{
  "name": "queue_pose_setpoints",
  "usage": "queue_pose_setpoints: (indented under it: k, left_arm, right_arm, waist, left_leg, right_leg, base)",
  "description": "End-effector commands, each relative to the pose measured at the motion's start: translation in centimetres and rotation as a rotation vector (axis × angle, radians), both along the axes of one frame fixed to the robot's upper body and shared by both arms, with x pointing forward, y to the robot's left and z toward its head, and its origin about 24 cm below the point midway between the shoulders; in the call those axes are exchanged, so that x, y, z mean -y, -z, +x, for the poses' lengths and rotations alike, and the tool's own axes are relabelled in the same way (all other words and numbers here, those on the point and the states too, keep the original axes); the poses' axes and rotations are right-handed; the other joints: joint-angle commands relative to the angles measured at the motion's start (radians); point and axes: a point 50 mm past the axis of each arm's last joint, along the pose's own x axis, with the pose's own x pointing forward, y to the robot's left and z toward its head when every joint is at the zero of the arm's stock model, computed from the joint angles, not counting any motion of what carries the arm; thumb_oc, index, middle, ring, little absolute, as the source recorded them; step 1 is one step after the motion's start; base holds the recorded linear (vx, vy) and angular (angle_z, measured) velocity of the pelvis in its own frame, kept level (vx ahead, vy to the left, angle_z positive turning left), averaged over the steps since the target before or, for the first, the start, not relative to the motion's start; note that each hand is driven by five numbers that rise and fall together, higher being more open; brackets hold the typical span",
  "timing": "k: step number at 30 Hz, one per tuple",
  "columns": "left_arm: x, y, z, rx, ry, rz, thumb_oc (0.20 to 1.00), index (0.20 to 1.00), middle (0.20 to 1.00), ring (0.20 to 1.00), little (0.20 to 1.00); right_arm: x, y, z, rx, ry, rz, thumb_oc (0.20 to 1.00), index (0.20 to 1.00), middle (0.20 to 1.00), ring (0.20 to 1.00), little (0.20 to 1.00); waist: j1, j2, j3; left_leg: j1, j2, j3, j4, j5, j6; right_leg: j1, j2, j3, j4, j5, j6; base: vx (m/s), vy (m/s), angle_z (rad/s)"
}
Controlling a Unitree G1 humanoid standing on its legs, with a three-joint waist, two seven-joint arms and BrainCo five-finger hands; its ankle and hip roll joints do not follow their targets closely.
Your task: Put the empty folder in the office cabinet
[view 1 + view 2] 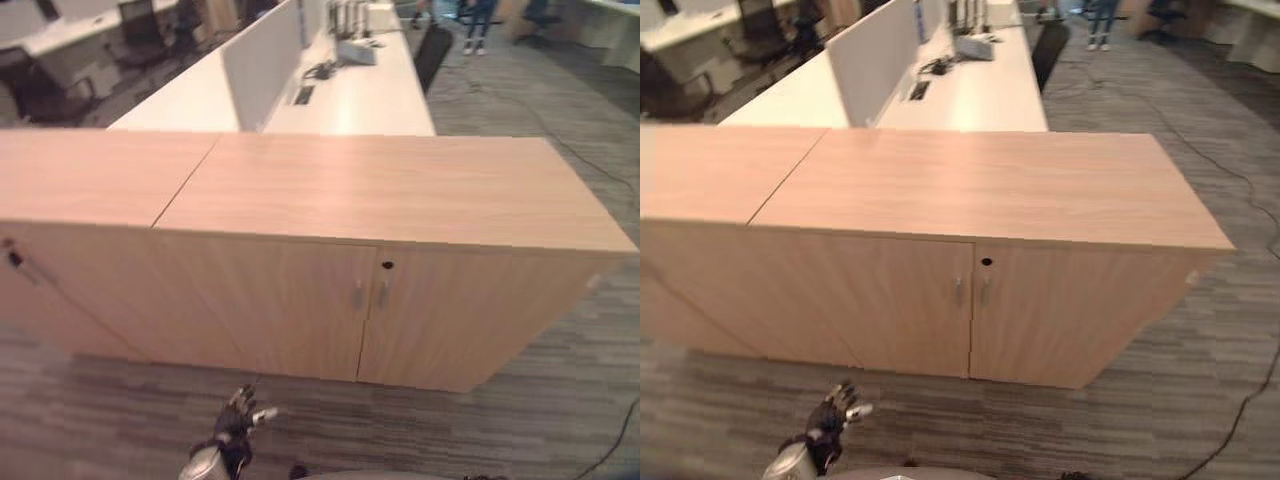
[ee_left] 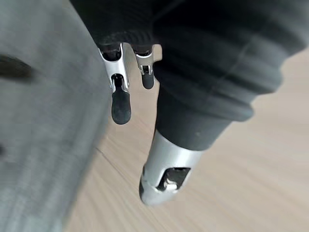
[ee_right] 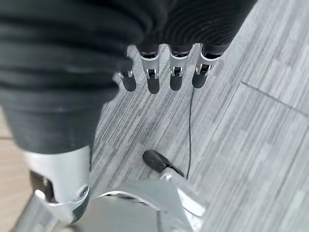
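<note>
The low light-wood office cabinet (image 1: 400,300) stands with both doors closed, while the left hand (image 1: 236,418) and right hand (image 3: 159,72) hang relaxed, fingers straight, holding nothing.

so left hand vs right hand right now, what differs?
Left hand is raised low in front of the cabinet, with wood behind its fingers in its wrist view; right hand hangs over the grey carpet. Left hand's fingers spread loosely; right hand's fingers sit in a neat straight row. Shared: both are open and hold nothing.

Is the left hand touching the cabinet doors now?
Apart. In the left eye view the left hand hangs low over carpet, short of the cabinet doors.
</note>
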Motion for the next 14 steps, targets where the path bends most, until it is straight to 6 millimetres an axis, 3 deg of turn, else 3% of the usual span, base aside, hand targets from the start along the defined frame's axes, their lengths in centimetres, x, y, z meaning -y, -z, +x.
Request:
queue_pose_setpoints:
  k: [1,4,6,7,8,9,10,12,14]
  left_arm:
    - [-0.8,-1.3,3.1,0.13,-0.011,0.038,1.0,1.0,1.0,1.0,1.0]
    - [-2.4,1.1,0.5,-0.037,-0.121,0.038,1.0,1.0,1.0,1.0,1.0]
    - [-3.0,1.6,-0.2,-0.087,-0.135,0.063,1.0,1.0,1.0,1.0,1.0]
    - [-3.6,2.6,-2.3,-0.204,-0.123,0.115,1.0,1.0,1.0,1.0,1.0]
    - [-3.6,2.6,-2.3,-0.203,-0.123,0.116,1.0,1.0,1.0,1.0,1.0]
    - [-4.0,3.3,-4.3,-0.314,-0.09,0.156,1.0,1.0,1.0,1.0,1.0]
    - [-3.9,3.3,-4.3,-0.314,-0.09,0.156,1.0,1.0,1.0,1.0,1.0]
    - [-3.8,3.7,-6.1,-0.388,-0.055,0.177,1.0,1.0,1.0,1.0,1.0]
    - [-3.8,3.7,-6.4,-0.391,-0.064,0.178,1.0,1.0,1.0,1.0,1.0]
  right_arm:
    - [-1.2,-0.1,2.1,0.074,0.026,0.032,1.0,1.0,1.0,1.0,1.0]
    - [-0.7,-0.2,2.2,0.078,0.039,0.026,1.0,1.0,1.0,1.0,1.0]
    - [-0.7,-0.3,2.3,0.082,0.038,0.026,1.0,1.0,1.0,1.0,1.0]
    - [-0.6,-0.2,2.1,0.083,0.023,0.026,1.0,1.0,1.0,1.0,1.0]
    - [-0.6,-0.2,2.1,0.083,0.023,0.026,1.0,1.0,1.0,1.0,1.0]
    - [-0.6,-0.2,1.8,0.084,0.009,0.026,1.0,1.0,1.0,1.0,1.0]
    - [-0.6,-0.2,1.8,0.084,0.009,0.026,1.0,1.0,1.0,1.0,1.0]
    - [-0.8,-0.2,1.7,0.095,-0.001,0.035,1.0,1.0,1.0,1.0,1.0]
    - [-0.8,-0.2,1.7,0.099,0.0,0.036,1.0,1.0,1.0,1.0,1.0]
  waist:
    - [0.007,-0.039,0.013]
    - [0.018,-0.047,0.013]
    - [0.018,-0.048,0.012]
    - [0.017,-0.05,0.009]
    - [0.017,-0.05,0.009]
    - [0.014,-0.048,0.006]
    - [0.014,-0.048,0.006]
    - [0.01,-0.044,0.006]
    - [0.008,-0.043,0.007]
  left_leg:
    - [0.013,-0.034,-0.014,0.003,-0.069,0.016]
    - [0.007,-0.037,-0.029,0.003,-0.065,0.014]
    - [0.007,-0.038,-0.032,0.003,-0.066,0.013]
    - [0.008,-0.039,-0.035,0.003,-0.068,0.013]
    - [0.008,-0.039,-0.036,0.003,-0.068,0.013]
    - [0.009,-0.038,-0.038,0.003,-0.071,0.013]
    - [0.009,-0.038,-0.038,0.003,-0.071,0.013]
    - [0.009,-0.038,-0.038,0.003,-0.074,0.013]
    - [0.008,-0.038,-0.038,0.003,-0.074,0.013]
  right_leg:
    - [0.006,-0.045,-0.06,0.007,-0.046,0.073]
    - [0.006,-0.046,-0.072,0.007,-0.05,0.071]
    - [0.007,-0.046,-0.075,0.007,-0.051,0.071]
    - [0.008,-0.045,-0.076,0.007,-0.053,0.07]
    - [0.009,-0.045,-0.076,0.007,-0.053,0.07]
    - [0.01,-0.045,-0.075,0.007,-0.055,0.07]
    - [0.01,-0.045,-0.075,0.007,-0.055,0.07]
    - [0.009,-0.045,-0.075,0.007,-0.056,0.07]
    - [0.007,-0.045,-0.074,0.007,-0.055,0.071]
  base:
    - [-0.02,-0.019,0.19]
    - [-0.02,-0.005,0.1]
    - [-0.01,0.001,0.15]
    - [-0.01,0.003,0.13]
    - [-0.01,0.02,0.08]
    - [0.0,0.016,0.04]
    - [0.0,0.025,0.07]
    - [0.02,0.015,0.05]
    - [0.0,0.0,0.0]
